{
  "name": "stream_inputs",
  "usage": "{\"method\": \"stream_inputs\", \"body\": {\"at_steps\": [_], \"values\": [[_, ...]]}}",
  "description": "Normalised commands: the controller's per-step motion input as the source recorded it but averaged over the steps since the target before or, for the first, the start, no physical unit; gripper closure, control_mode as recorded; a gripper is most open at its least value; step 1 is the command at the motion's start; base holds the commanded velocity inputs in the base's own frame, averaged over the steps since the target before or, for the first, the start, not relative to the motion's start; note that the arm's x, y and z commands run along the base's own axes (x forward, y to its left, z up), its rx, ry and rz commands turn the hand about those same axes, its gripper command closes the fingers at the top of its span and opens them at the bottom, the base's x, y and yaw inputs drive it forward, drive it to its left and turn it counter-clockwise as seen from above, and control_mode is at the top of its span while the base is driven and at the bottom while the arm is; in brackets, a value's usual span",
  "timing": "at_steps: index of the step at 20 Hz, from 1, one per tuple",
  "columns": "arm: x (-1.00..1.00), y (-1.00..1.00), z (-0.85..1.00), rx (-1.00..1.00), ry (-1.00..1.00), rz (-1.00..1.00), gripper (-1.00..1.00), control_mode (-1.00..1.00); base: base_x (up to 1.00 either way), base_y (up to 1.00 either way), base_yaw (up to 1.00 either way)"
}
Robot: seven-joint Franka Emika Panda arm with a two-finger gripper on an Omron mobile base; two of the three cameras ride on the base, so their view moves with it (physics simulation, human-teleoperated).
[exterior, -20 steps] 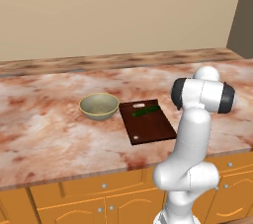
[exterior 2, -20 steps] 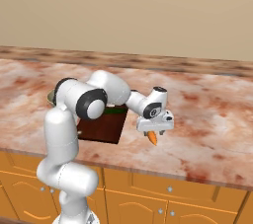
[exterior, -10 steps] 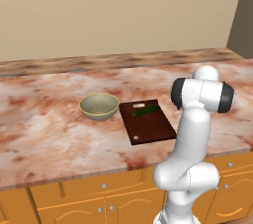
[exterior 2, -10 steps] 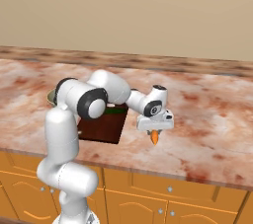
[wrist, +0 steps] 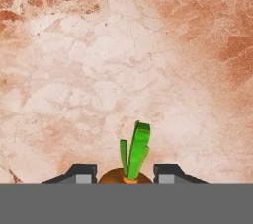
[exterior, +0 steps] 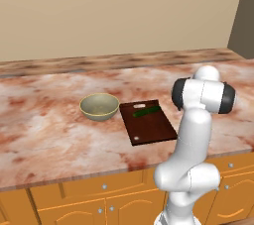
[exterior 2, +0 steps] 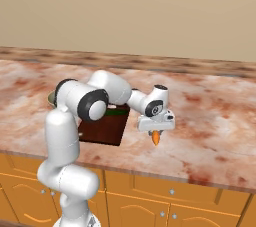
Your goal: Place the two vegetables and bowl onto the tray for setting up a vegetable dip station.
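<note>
Left to right on your marble counter (exterior: 44, 130): the bowl (exterior: 99, 106) stands just beside the tray (exterior: 148, 122), on whose far end the cucumber (exterior: 146, 112) lies. To the tray's right, in the right base view, your gripper (exterior 2: 156, 132) points down with its jaws drawn partway in on the carrot (exterior 2: 156, 138); the hand view shows the carrot's green top between the fingertips (wrist: 79, 173).
</note>
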Motion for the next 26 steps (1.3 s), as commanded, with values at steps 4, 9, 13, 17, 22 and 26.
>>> {"method": "stream_inputs", "body": {"at_steps": [4,9,13,17,22,26], "values": [[0.00,0.12,0.31,0.00,0.00,0.00,1.00,-1.00,0.00,0.00,0.00],[0.00,0.24,0.48,0.00,0.00,-0.01,1.00,-1.00,0.00,0.00,0.00],[0.00,0.37,0.38,0.00,0.00,-0.02,1.00,-1.00,0.00,0.00,0.00],[-0.04,0.41,0.25,0.00,0.00,-0.09,1.00,-1.00,0.00,0.00,0.00],[-0.03,0.48,0.09,0.00,0.01,-0.15,1.00,-1.00,0.00,0.00,0.00],[0.00,0.65,0.00,0.00,0.00,-0.35,1.00,-1.00,0.00,0.00,0.00]]}}
